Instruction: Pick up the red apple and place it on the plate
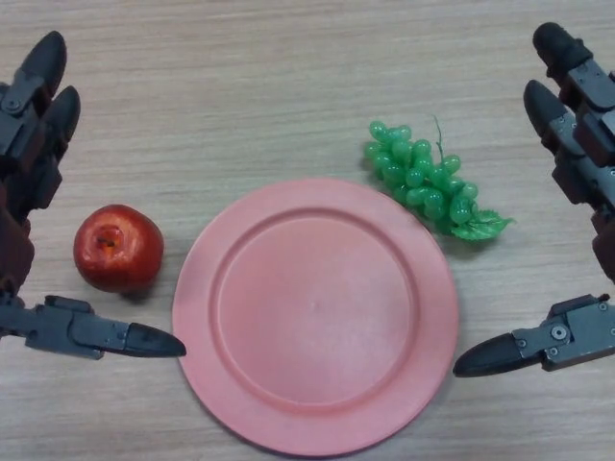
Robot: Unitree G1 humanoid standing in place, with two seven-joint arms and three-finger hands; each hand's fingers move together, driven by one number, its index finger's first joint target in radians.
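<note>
Nothing of the task looks done yet: the red apple (118, 248) sits on the wooden table (288, 86), just left of the pink plate (315, 317) and apart from its rim by a narrow strip of tabletop. The plate itself is bare.

The left hand (29, 144) frames the apple without touching it. Its fingers are spread wide, the two thick ones reaching up along the left edge of the view and the thumb (115, 336) low in it, seen just below the apple and pointing toward the plate. The fruit rests on the table well below the raised hand, so lowering the hand to it seems to be what comes next, followed by the grasp, a lift and a short carry rightward onto the plate.

The right hand (577, 115) mirrors this on the far side, also wide open and holding nothing, its thumb (519, 351) pointing at the plate's right rim.

One other thing lies on the table: a bunch of green grapes (428, 178), just beyond the plate's upper right rim, well apart from the apple. It stands clear of the apple's short path, and nothing else lies between apple and plate.
</note>
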